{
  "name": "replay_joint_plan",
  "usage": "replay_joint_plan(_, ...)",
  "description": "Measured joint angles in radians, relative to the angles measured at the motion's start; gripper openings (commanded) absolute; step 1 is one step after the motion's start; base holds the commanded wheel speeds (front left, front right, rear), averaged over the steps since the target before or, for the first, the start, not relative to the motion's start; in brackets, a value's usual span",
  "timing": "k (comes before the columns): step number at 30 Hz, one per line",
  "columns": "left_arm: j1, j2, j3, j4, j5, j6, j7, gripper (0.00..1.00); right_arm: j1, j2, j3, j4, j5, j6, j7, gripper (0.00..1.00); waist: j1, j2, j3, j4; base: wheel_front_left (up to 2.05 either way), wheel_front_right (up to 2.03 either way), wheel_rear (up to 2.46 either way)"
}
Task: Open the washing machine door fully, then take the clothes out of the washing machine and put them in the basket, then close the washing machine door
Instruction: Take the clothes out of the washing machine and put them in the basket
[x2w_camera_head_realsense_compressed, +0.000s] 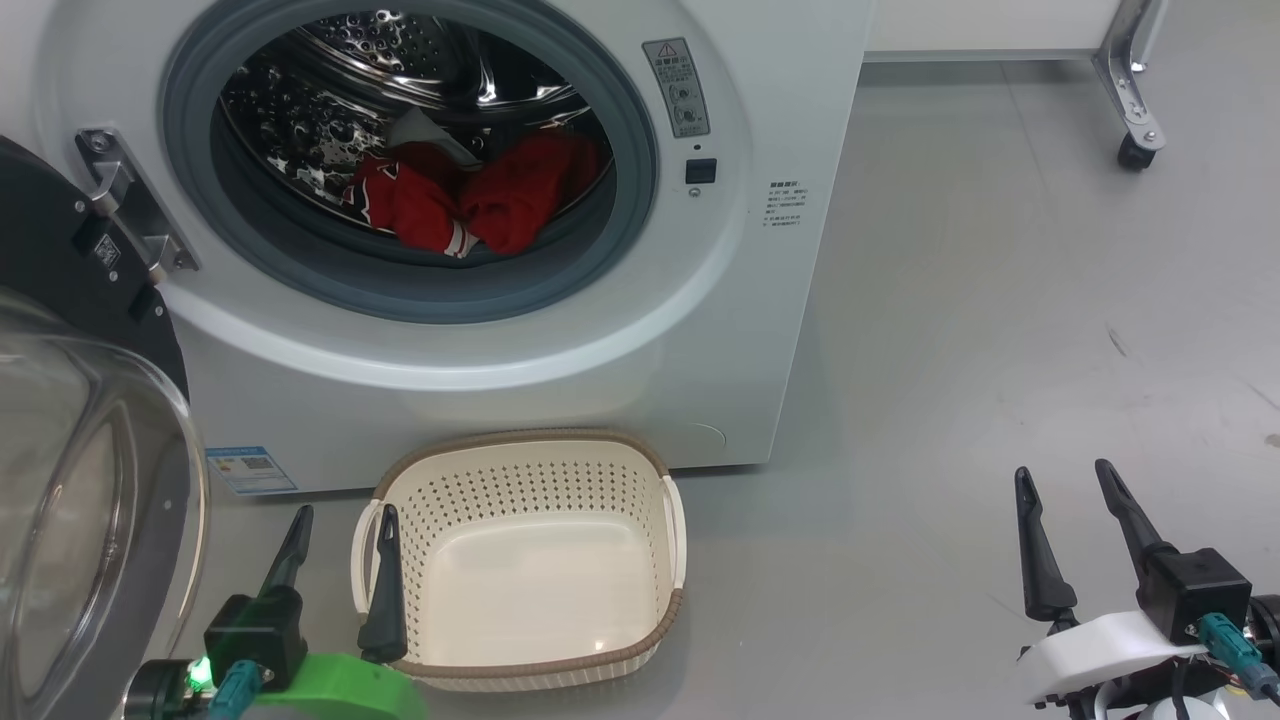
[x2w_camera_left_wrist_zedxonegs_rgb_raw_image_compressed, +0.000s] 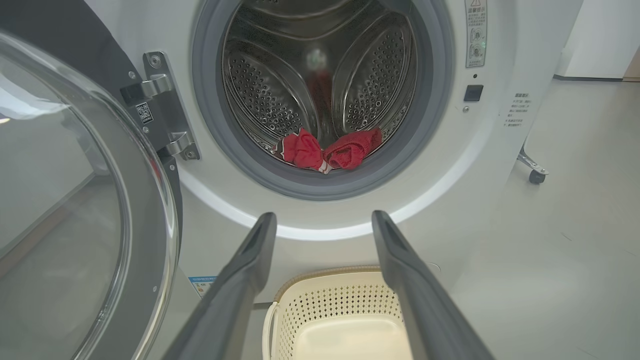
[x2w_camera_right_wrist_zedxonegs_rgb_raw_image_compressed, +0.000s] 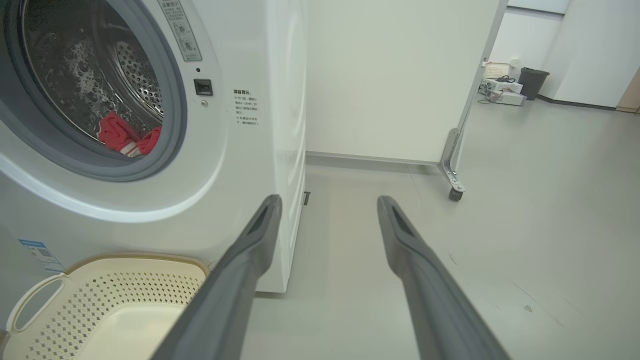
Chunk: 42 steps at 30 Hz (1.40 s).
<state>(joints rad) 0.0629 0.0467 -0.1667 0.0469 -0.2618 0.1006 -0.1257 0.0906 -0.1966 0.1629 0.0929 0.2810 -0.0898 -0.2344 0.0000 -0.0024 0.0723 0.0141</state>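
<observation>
The white washing machine (x2w_camera_head_realsense_compressed: 640, 330) stands with its black door (x2w_camera_head_realsense_compressed: 70, 430) swung open to the left, the glass bowl bulging toward me. Red clothes (x2w_camera_head_realsense_compressed: 470, 195) lie crumpled at the bottom of the steel drum; they also appear as the red clothes (x2w_camera_left_wrist_zedxonegs_rgb_raw_image_compressed: 330, 150) and the red clothes (x2w_camera_right_wrist_zedxonegs_rgb_raw_image_compressed: 127, 137). The cream basket (x2w_camera_head_realsense_compressed: 525, 570) sits empty on the floor below the opening. My left gripper (x2w_camera_head_realsense_compressed: 340, 520) is open at the basket's left handle, holding nothing. My right gripper (x2w_camera_head_realsense_compressed: 1065, 480) is open over bare floor to the right, well away from the machine.
A grey rubber gasket (x2w_camera_head_realsense_compressed: 300, 250) rings the drum opening. A white partition on a wheeled metal foot (x2w_camera_head_realsense_compressed: 1135, 110) stands to the right rear. Grey floor (x2w_camera_head_realsense_compressed: 1000, 350) stretches to the right of the machine. A dark bin (x2w_camera_right_wrist_zedxonegs_rgb_raw_image_compressed: 532, 82) and boxes sit far off by the wall.
</observation>
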Motion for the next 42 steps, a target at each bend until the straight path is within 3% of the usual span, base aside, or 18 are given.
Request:
replay_joint_plan(18, 0.0, 0.0, -0.009, 0.005, 0.008, 0.001, 0.0, 1.0, -0.001, 0.0, 0.001, 0.007, 0.0, 0.001, 0.0, 1.0, 0.0, 0.0, 0.001, 0.009, 0.66, -0.66, 0.0)
replay_joint_plan(42, -0.001, 0.0, -0.014, 0.004, 0.008, 0.006, 0.0, 1.0, -0.001, 0.0, -0.002, 0.01, 0.001, 0.001, -0.002, 1.0, 0.0, 0.0, 0.013, 0.02, 0.06, -0.06, 0.0)
